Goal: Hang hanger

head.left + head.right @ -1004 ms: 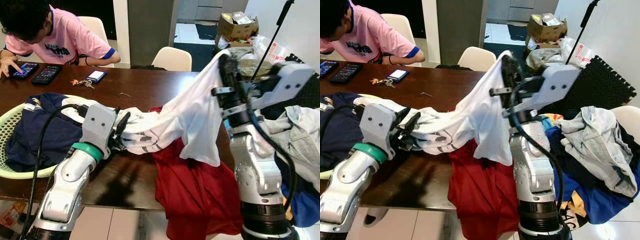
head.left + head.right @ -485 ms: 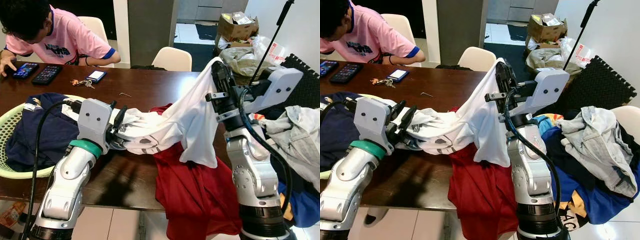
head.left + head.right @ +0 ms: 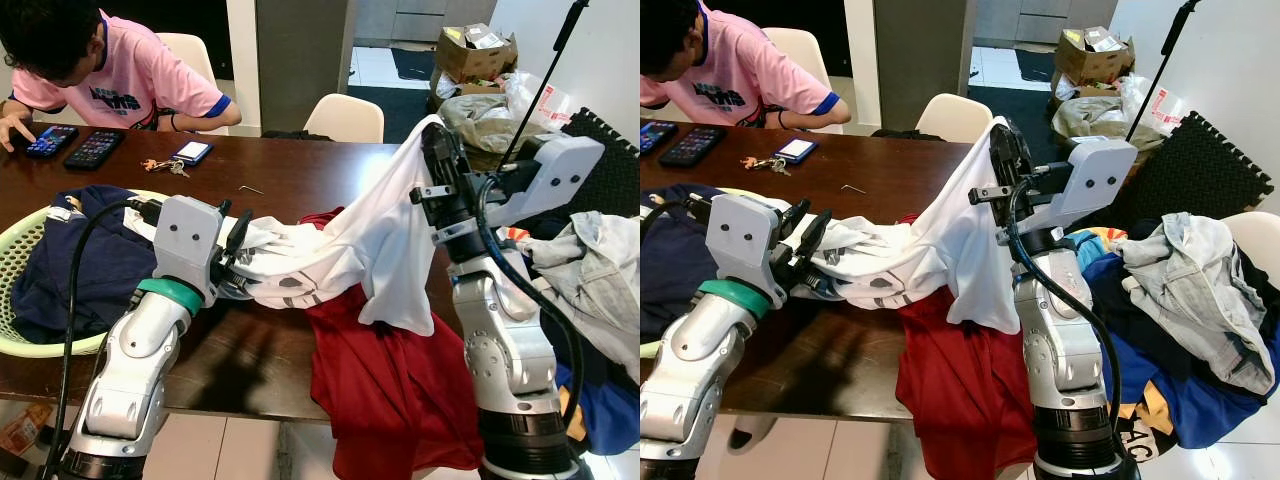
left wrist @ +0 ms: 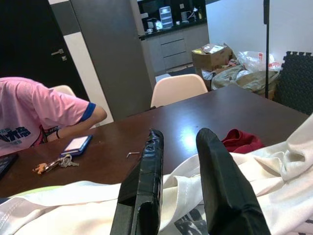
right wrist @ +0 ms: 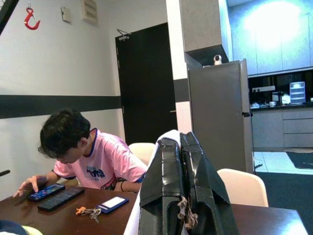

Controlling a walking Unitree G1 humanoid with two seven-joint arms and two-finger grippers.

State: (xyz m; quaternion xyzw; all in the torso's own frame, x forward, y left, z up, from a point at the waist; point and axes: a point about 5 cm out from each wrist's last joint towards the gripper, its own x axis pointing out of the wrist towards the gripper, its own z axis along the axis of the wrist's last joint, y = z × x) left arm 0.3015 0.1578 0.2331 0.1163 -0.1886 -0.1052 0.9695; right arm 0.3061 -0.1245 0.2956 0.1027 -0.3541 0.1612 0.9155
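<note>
Right gripper [image 3: 997, 135] clamped tight on a fold of the white T-shirt [image 3: 940, 235], held high at about 1 o'clock from table centre. Left gripper [image 3: 232, 245] at 9 o'clock, fingers [image 4: 146, 181] parted, straddling the hem, pinching nothing. No hanger visible; possibly buried in the cloth, can't confirm. Risks: shirt sliding off the open left fingers, or snagging the red garment [image 3: 395, 385] and dragging it off the table [image 3: 300, 175].

Bare table [image 3: 300, 175] lies beyond the stretched white shirt [image 3: 350, 245]; laundry basket [image 3: 15, 250] blocks left.
</note>
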